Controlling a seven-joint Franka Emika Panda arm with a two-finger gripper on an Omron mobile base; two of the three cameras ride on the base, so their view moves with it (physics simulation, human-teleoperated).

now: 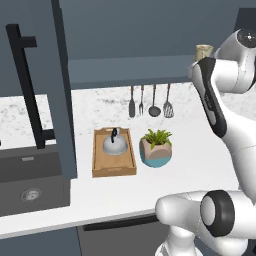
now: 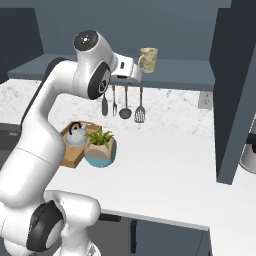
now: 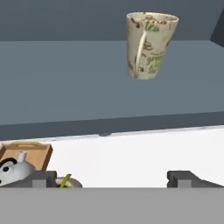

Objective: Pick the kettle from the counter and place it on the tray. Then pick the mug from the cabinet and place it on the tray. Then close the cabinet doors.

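Note:
The beige mug (image 3: 151,43) stands upright on the cabinet shelf (image 3: 87,83), its handle turned toward the hand camera. My gripper (image 3: 113,179) is open, fingertips (image 3: 43,178) wide apart, level with the shelf's front edge and short of the mug. From the right base view the gripper (image 2: 136,74) sits just left of the mug (image 2: 148,60). The silver kettle (image 1: 115,144) with its black handle rests inside the wooden tray (image 1: 114,170) on the white counter (image 1: 190,170). Both cabinet doors stand open: one (image 1: 45,90) at the left, one (image 2: 235,100) at the right.
A pink-and-teal plant pot (image 1: 156,150) stands right beside the tray. Several utensils (image 1: 150,102) hang on the back wall under the shelf. The dark sink (image 1: 30,185) lies at the left. A silver appliance (image 2: 249,152) sits at the far right behind the door.

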